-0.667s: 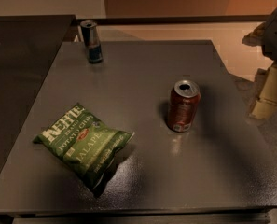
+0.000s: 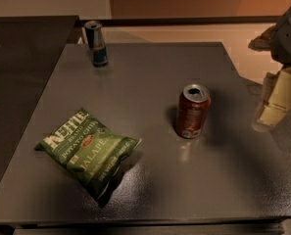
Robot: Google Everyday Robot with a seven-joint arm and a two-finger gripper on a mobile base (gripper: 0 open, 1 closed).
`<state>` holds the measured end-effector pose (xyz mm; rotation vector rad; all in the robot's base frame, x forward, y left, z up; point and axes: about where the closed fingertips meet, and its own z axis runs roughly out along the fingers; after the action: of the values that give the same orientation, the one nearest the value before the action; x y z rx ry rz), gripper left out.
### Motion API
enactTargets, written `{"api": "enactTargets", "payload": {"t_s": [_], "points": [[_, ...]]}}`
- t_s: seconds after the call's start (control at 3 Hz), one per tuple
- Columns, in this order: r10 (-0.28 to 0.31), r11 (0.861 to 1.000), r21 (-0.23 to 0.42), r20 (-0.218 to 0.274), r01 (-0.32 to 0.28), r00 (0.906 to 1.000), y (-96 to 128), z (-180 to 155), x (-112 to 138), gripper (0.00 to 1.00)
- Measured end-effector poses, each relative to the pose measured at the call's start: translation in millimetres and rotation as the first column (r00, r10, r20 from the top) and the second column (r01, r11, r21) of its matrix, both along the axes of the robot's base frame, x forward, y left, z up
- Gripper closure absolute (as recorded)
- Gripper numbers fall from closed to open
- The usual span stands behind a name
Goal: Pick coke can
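Observation:
The coke can [image 2: 192,111] is red with an open silver top and a pale patch near its base. It stands upright on the grey table [image 2: 150,67], right of centre. My gripper [image 2: 277,101] hangs at the right edge of the view, over the table's right side. It is to the right of the can, apart from it and holding nothing that shows.
A slim dark blue-and-silver can [image 2: 96,43] stands upright at the table's far left corner. A green chip bag [image 2: 88,150] lies at the front left. A dark counter [image 2: 22,58] adjoins the table on the left.

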<state>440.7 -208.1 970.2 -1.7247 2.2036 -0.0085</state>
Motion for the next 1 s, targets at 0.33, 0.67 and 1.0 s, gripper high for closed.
{"api": "enactTargets", "payload": {"t_s": [0.33, 0.67, 1.0], "points": [[0.038, 0.996, 0.079, -0.008, -0.038, 0.9992, 15, -9, 4, 0.0], [0.082, 0.987, 0.14, -0.011, -0.08, 0.9966, 35, -21, 11, 0.0], [0.117, 0.975, 0.19, -0.018, -0.112, 0.9929, 55, -35, 16, 0.0]]}}
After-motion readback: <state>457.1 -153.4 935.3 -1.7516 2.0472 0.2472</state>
